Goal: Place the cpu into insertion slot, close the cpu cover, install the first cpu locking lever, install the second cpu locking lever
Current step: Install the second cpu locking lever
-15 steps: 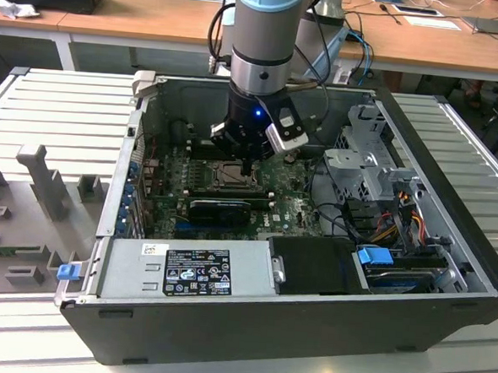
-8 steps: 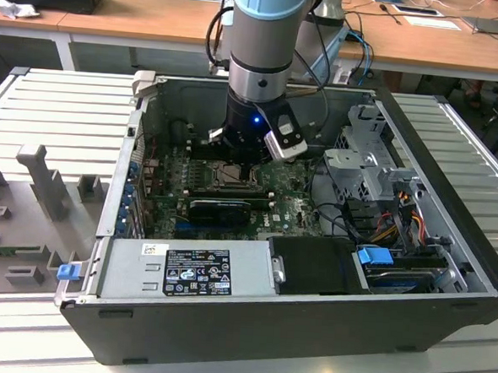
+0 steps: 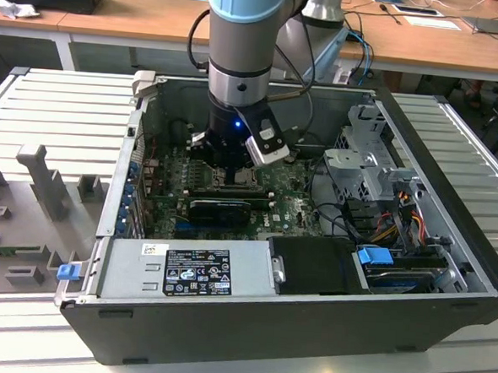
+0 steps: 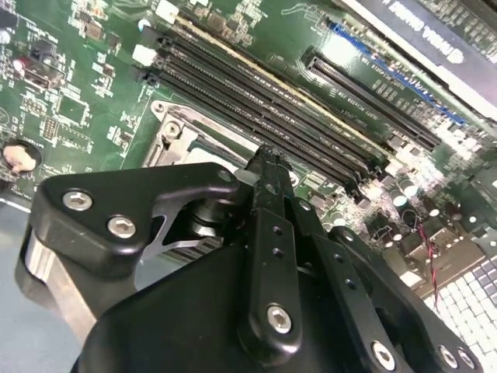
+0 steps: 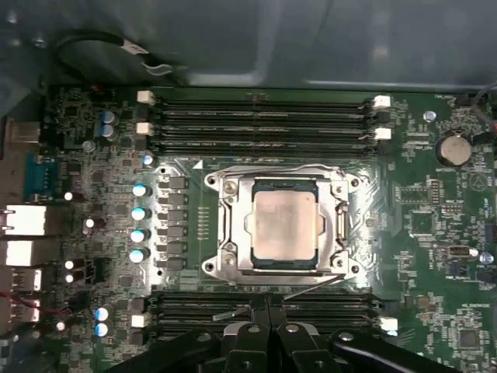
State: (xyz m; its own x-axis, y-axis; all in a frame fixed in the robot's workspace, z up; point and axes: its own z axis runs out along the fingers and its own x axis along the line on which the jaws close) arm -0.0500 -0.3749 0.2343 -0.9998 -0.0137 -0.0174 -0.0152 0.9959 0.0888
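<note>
The cpu (image 5: 284,226), a pale silver square, lies in the insertion slot (image 5: 211,266) on the green motherboard. The cpu cover (image 5: 231,225), a metal frame with a window, lies flat over its edges. One thin wire lever (image 5: 311,287) runs slanted along the socket side nearest my gripper. Another lever (image 5: 279,168) lies along the opposite side. My gripper (image 5: 269,305) is shut, its fingertips pressed together just off the socket's edge, above the memory slots. In the second wrist view the gripper (image 4: 268,158) tip sits at the socket's rim (image 4: 180,128). In the exterior view the gripper (image 3: 233,174) hangs low inside the case.
Long black memory slots (image 5: 260,116) flank the socket on two sides. A black expansion card (image 3: 220,208) lies just in front of the gripper, with the power supply (image 3: 185,271) beyond it. A drive cage (image 3: 369,160) and cables (image 3: 399,217) fill the exterior view's right.
</note>
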